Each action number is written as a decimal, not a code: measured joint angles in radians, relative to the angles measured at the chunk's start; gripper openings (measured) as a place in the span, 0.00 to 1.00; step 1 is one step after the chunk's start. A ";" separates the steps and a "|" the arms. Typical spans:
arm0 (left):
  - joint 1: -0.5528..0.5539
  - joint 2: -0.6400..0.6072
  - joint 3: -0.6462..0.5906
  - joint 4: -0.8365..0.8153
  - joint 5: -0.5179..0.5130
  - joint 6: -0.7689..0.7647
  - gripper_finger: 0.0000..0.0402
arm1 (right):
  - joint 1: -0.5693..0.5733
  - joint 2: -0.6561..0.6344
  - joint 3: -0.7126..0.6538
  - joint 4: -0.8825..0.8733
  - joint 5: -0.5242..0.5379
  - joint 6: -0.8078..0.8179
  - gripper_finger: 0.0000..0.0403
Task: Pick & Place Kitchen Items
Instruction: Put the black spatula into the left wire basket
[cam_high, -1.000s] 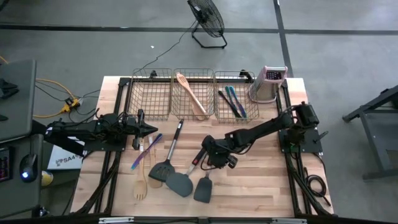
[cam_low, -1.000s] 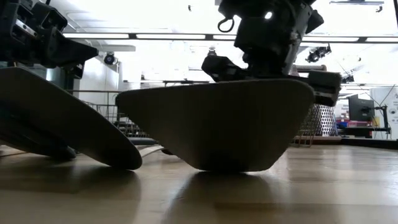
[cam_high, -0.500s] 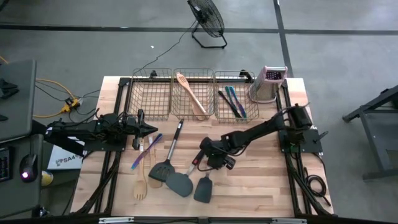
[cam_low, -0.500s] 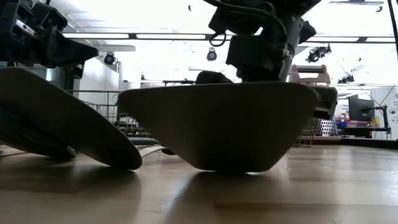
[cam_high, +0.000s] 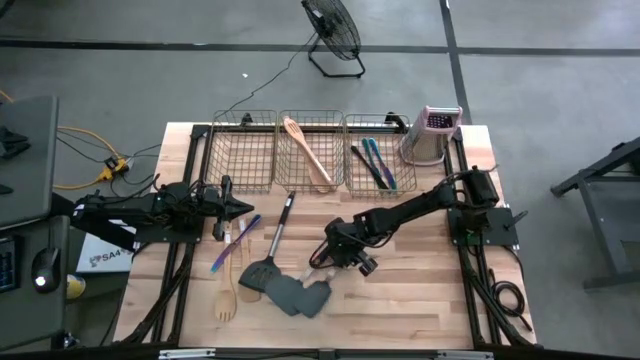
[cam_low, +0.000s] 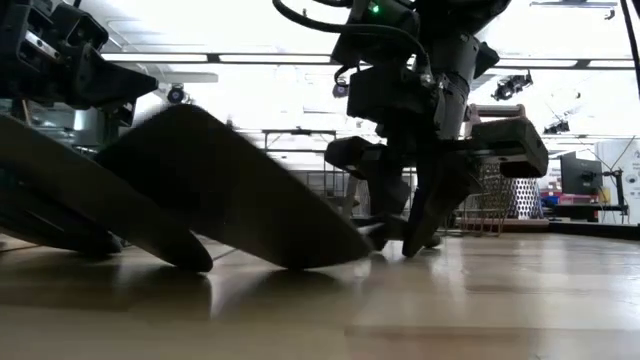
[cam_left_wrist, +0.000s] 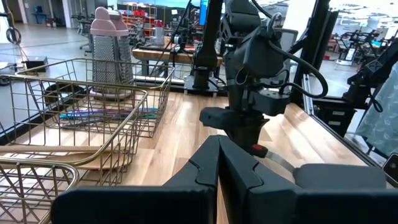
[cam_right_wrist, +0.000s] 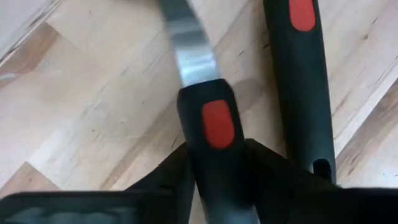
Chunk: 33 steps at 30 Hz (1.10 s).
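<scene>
My right gripper (cam_high: 337, 258) is at the table's middle, down at the tabletop (cam_low: 415, 228), shut on the black red-dotted handle of a small dark grey spatula (cam_high: 314, 297). The spatula's head lies tilted against the head of a second grey spatula (cam_high: 285, 293), whose handle (cam_right_wrist: 301, 81) runs beside the held one. A third spatula (cam_high: 259, 275), a wooden fork (cam_high: 226, 297) and a purple piece (cam_high: 232, 243) lie flat on the table left of centre. My left gripper (cam_high: 238, 208) is shut and empty at the left (cam_left_wrist: 217, 168). My right gripper pinches the small spatula's black handle (cam_right_wrist: 209, 102) between its two fingers (cam_right_wrist: 165, 177), just behind the metal shaft (cam_right_wrist: 183, 43). The fingers come from above, pointing down, one on each side of the handle. The head (cam_low: 230, 200) is tipped up, one edge on the table.
Three wire baskets stand along the far edge: the left one (cam_high: 243, 150) empty, the middle one (cam_high: 330, 125) with a wooden fork (cam_high: 305, 150), the right one (cam_high: 400, 180) with slim blue and teal pieces (cam_high: 376, 162). A metal box grater (cam_high: 432, 135) stands at the far right.
My right gripper has come down to the tabletop onto the small spatula's handle. The spatula's head has swung toward the table's left, still tipped up, so it now overlaps the second spatula's head instead of resting beside it.
</scene>
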<state>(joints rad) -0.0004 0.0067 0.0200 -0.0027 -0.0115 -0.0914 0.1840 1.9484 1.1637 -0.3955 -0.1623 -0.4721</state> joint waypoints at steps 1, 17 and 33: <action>0.000 0.000 0.000 0.000 0.000 0.000 0.01 | 0.003 0.000 0.000 0.000 0.001 0.003 0.28; 0.000 0.000 0.000 0.000 0.000 0.000 0.01 | 0.088 -0.104 -0.005 -0.009 0.033 0.246 0.19; 0.000 0.000 0.000 0.037 -0.010 -0.048 0.01 | 0.150 -0.284 -0.004 0.118 0.310 0.623 0.16</action>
<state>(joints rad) -0.0005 0.0071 0.0200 0.0339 -0.0216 -0.1396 0.3340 1.6639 1.1599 -0.2776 0.1477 0.1507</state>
